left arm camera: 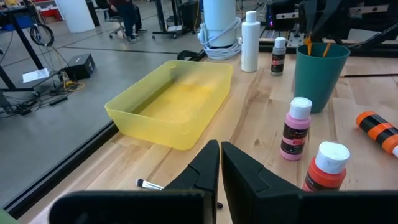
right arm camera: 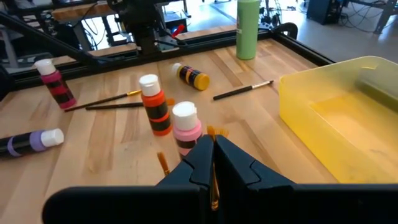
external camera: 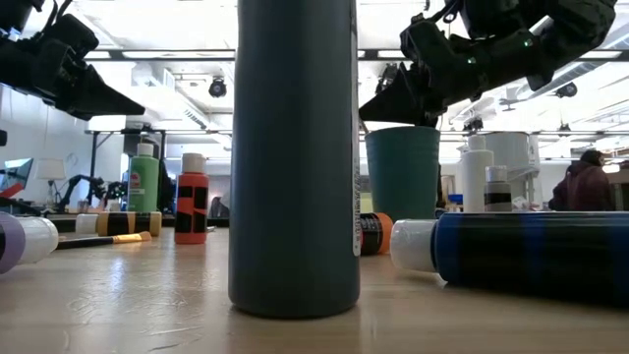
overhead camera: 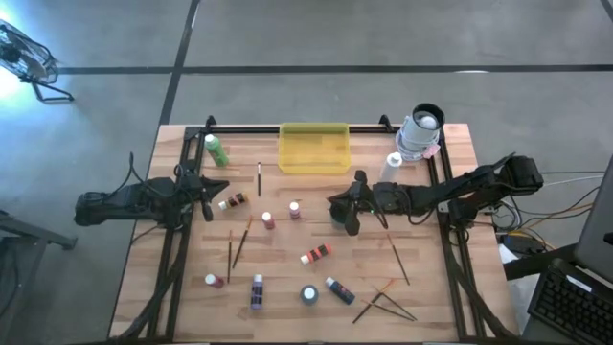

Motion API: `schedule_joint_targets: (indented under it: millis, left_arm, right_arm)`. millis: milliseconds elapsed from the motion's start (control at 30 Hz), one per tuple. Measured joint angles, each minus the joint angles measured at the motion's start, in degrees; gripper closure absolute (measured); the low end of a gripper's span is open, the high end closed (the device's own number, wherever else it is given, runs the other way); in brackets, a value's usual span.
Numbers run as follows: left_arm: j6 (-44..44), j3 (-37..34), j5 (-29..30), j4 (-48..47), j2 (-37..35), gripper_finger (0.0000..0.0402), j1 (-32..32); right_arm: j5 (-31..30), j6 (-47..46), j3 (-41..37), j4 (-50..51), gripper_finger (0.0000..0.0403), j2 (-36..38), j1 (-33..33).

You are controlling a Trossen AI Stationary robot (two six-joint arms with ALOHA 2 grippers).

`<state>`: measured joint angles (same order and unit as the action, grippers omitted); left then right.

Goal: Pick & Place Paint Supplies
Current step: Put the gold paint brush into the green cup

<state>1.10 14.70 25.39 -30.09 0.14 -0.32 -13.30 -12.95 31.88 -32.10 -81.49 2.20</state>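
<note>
Paintbrush (right arm camera: 214, 186) first: it is the thin orange stick pinched in my right claw (overhead camera: 347, 213). From above, that claw hangs near the table's middle, with the yellow tray (overhead camera: 313, 149) off beyond it toward the far edge. My left claw (overhead camera: 204, 203) waits well apart on the other side, so the right arm is the one placed for this job. From table height, my right claw (external camera: 413, 98) sits directly over the rim of the green cup (external camera: 403, 172), so the cup lies straight below it. My left wrist camera shows my left claw (left arm camera: 219, 168) clenched on nothing, and across the table the cup (left arm camera: 320, 74) has orange handles poking out under my right claw. My right wrist camera shows the right fingers clamped on the brush, whose long axis runs along them and points down. I judge a straight drop into the cup is what comes next. Paint bottles (right arm camera: 153, 112) stand scattered ahead of the claw.
</note>
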Motion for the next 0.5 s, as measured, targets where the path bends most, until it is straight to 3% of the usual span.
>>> schedule_joint_targets:
  millis: [267, 500]
  left_arm:
    - [0.0, 0.0, 0.0, 0.01, 0.02, 0.0378, 0.01]
    - [0.0, 0.0, 0.0, 0.02, 0.0, 0.0378, 0.0]
  right_arm:
    - [0.09, 0.0, 0.04, 0.04, 0.0393, 0.0, 0.0]
    - [0.31, -0.16, 0.07, 0.08, 0.0354, 0.04, 0.0]
